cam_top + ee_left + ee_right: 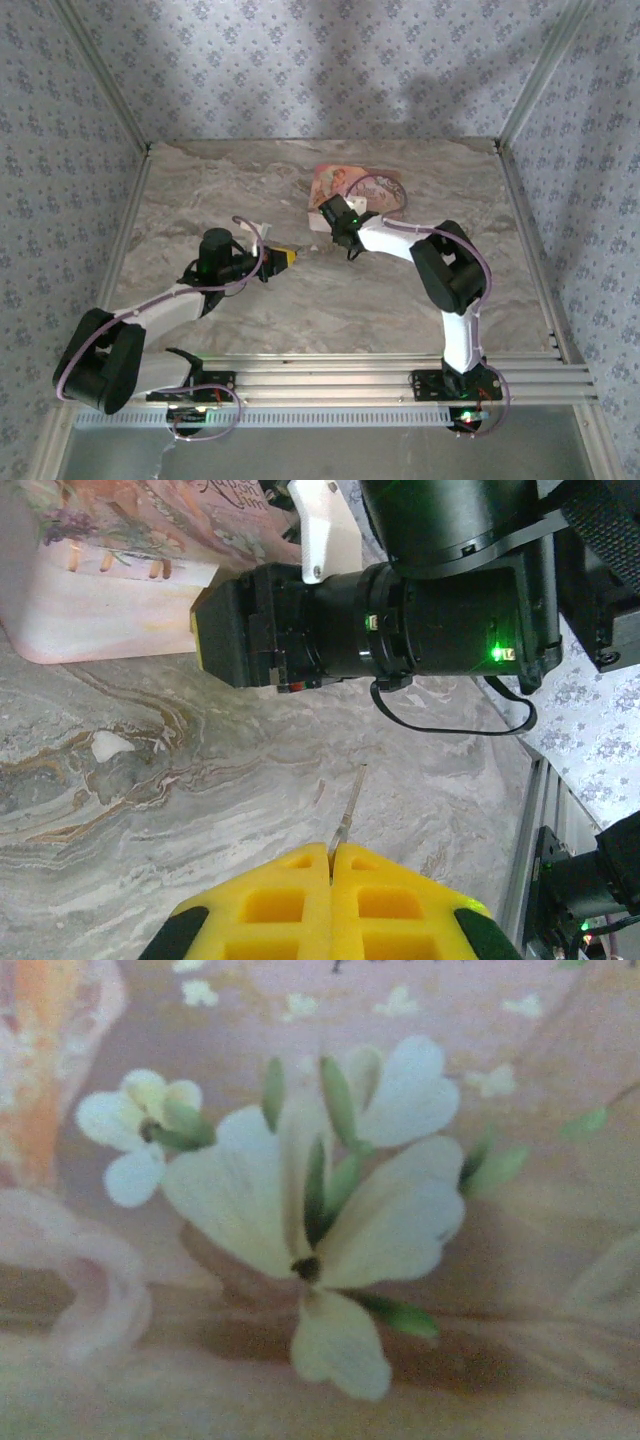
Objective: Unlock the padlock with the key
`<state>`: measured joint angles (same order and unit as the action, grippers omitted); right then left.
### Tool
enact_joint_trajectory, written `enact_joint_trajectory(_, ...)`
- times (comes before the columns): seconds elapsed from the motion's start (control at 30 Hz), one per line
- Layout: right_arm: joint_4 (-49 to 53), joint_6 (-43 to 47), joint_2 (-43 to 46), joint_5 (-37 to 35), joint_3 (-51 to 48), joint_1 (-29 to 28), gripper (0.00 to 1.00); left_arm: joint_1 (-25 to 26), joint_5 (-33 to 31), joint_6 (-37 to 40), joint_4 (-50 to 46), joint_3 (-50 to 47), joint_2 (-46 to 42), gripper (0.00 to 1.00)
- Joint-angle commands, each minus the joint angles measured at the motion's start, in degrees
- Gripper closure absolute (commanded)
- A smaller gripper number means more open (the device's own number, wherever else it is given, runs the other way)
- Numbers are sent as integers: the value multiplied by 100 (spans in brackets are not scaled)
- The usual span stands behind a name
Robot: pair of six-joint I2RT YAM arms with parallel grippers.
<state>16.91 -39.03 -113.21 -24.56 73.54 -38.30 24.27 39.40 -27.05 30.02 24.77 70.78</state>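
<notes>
My left gripper [285, 258] [332, 852] is shut on the key [350, 805]. Its yellow pads [290, 900] are pressed together, and the thin metal blade sticks out over the marble table toward the right arm. My right gripper [328, 212] [215, 630] sits at the near corner of the pink floral box [360, 185] [110, 590]. Its tip is close against the box, and its fingers are partly hidden. The right wrist view is a blurred close-up of the box's white flower print [320, 1210]. The blue padlock is hidden.
The marble table [200, 190] is walled in by patterned panels and metal posts. An aluminium rail [380, 375] [525, 850] runs along the near edge by the arm bases. The right arm's black wrist [440, 610] hangs just beyond the key's tip.
</notes>
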Motion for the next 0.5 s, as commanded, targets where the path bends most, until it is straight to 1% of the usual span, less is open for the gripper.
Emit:
enact_joint_trajectory(0.0,-161,84,-149,-181,193,38,69,-47,147,2,285,-68,40,100)
enact_joint_trajectory(0.1,-218,192,-141,-173,212,42,81,-48,35,-83,312,-96,28,100)
enact_joint_trajectory(0.2,-224,260,-52,-86,213,47,89,-45,92,-108,460,-186,-24,100)
enact_joint_trajectory(0.27,-167,255,75,65,195,59,95,-37,58,18,351,-219,-78,100)
enact_joint_trajectory(0.3,-123,426,145,165,185,63,97,-25,59,129,266,-210,-87,100)
enact_joint_trajectory(0.33,-93,451,225,396,162,84,100,-11,84,267,198,-202,-91,100)
enact_joint_trajectory(0.47,62,441,603,1439,87,206,100,172,-38,578,156,-145,-12,100)
